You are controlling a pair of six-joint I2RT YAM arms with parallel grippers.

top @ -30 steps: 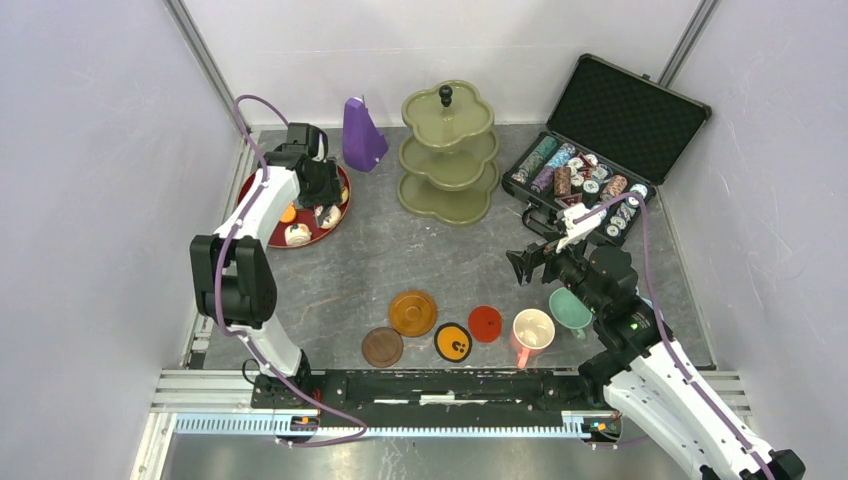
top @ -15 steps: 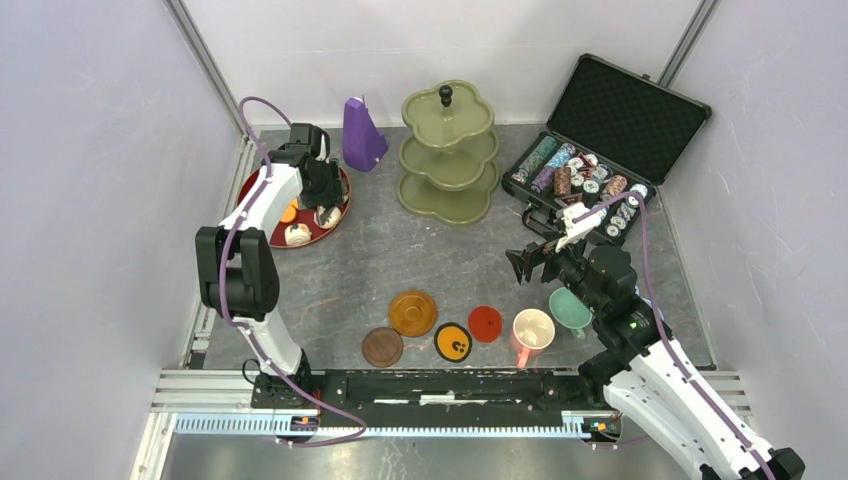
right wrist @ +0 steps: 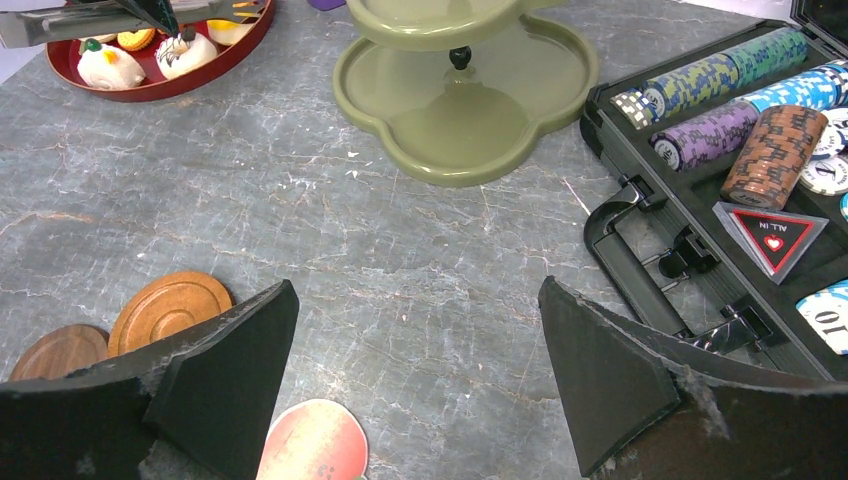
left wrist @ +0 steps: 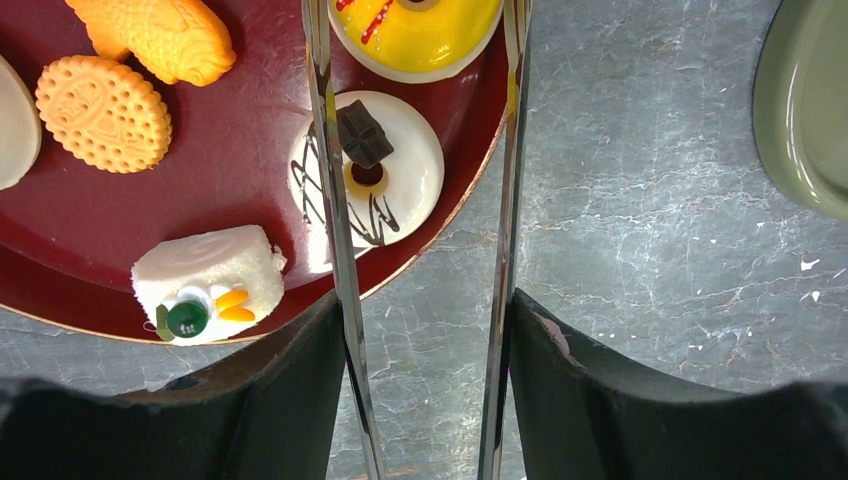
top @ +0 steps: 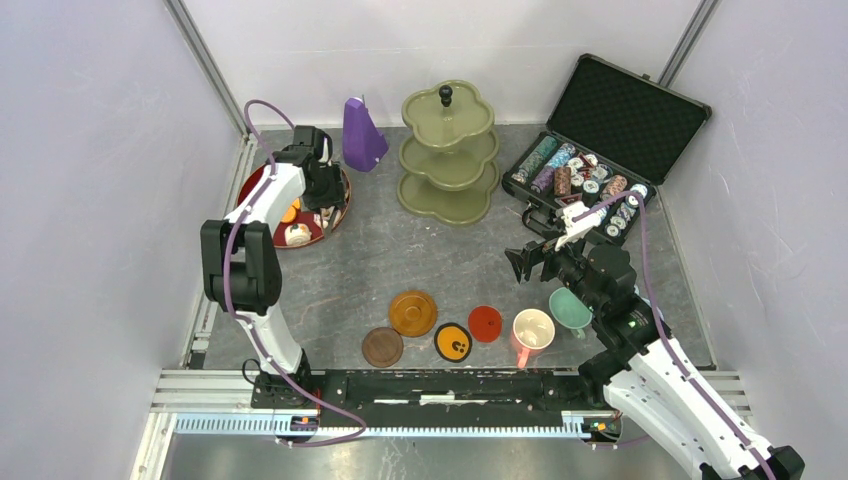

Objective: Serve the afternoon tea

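Note:
My left gripper (left wrist: pixel 425 330) is closing on a pair of metal tongs (left wrist: pixel 335 220) and hangs over the right edge of the red tray (left wrist: pixel 240 170). The tongs' blades stand apart. The left blade crosses a white donut with a chocolate piece (left wrist: pixel 395 175). A yellow cake (left wrist: pixel 415 30), a white roll cake (left wrist: pixel 205 280), a biscuit (left wrist: pixel 103 112) and a fish-shaped pastry (left wrist: pixel 165 38) lie on the tray too. The olive three-tier stand (top: pixel 449 150) has nothing on its tiers. My right gripper (top: pixel 530 262) is open above bare table, near the pink mug (top: pixel 532 328) and teal mug (top: pixel 570 308).
Several round coasters lie near the front: orange-brown (top: pixel 413 312), dark brown (top: pixel 382 346), black and yellow (top: pixel 452 341), red (top: pixel 485 323). An open black case of poker chips (top: pixel 590 150) stands at the back right. A purple pyramid (top: pixel 361 134) stands beside the tray.
The left arm has lowered slightly over the tray with the tongs. The right arm has not moved.

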